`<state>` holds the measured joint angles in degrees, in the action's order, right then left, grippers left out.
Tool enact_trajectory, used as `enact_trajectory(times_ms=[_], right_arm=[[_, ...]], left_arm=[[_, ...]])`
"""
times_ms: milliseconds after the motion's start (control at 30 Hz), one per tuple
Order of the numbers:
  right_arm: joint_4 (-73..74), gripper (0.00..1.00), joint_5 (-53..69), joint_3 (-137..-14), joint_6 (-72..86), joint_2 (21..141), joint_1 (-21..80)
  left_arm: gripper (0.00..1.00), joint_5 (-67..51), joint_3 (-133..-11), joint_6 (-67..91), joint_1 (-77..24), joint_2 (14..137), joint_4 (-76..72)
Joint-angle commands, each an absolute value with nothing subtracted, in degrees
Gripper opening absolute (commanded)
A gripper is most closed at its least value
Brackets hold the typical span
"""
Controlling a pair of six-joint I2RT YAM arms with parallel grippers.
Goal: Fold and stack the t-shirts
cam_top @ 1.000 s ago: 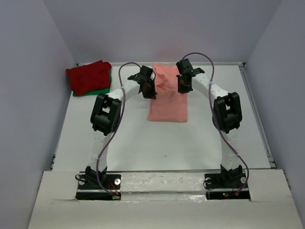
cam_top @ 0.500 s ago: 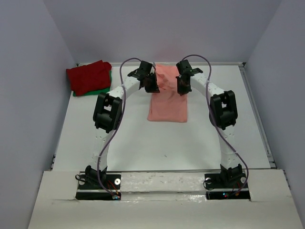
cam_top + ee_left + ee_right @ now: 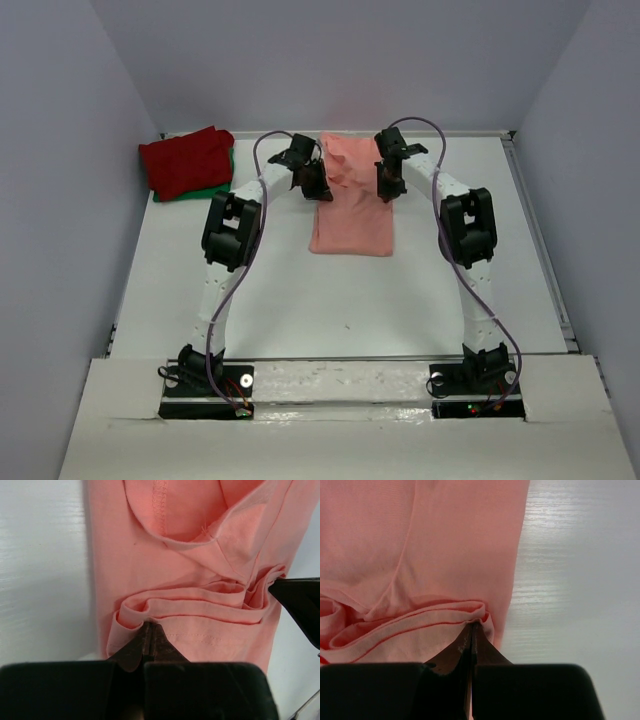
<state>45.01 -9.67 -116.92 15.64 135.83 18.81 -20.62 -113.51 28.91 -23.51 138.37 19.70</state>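
The salmon-pink t-shirt (image 3: 351, 205) lies as a long strip at the table's middle back, its near end folded over toward the middle. My left gripper (image 3: 318, 183) is shut on the left corner of the folded-over end, cloth bunched at the tips in the left wrist view (image 3: 150, 626). My right gripper (image 3: 384, 181) is shut on the right corner of that end, shown in the right wrist view (image 3: 472, 625). The pink shirt fills part of both wrist views (image 3: 200, 570) (image 3: 420, 555). The dark red t-shirt (image 3: 186, 160) lies folded on top of the green t-shirt (image 3: 215, 186) at the back left.
The white table (image 3: 330, 300) is walled by grey panels at the left, back and right. The red and green stack sits against the left wall. A raised rail (image 3: 540, 240) runs along the table's right edge.
Both grippers have moved down near the back of the table with the pink shirt's corners, lowering the folded-over end. The near fold of the shirt stays flat.
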Motion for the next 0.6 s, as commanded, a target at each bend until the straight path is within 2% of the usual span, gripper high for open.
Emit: enact_trajectory(times_ms=[0,567], right_arm=[[46.7,0.0,-10.5,-115.6,16.3,135.8,18.7],[40.9,0.0,-8.7,-97.8,20.9,129.9,18.7]], left_arm=[[0.0,-18.6,-113.4,29.7,-23.1,137.9,21.5],[0.0,-5.6,-94.3,33.8,-20.9,126.1,21.8]])
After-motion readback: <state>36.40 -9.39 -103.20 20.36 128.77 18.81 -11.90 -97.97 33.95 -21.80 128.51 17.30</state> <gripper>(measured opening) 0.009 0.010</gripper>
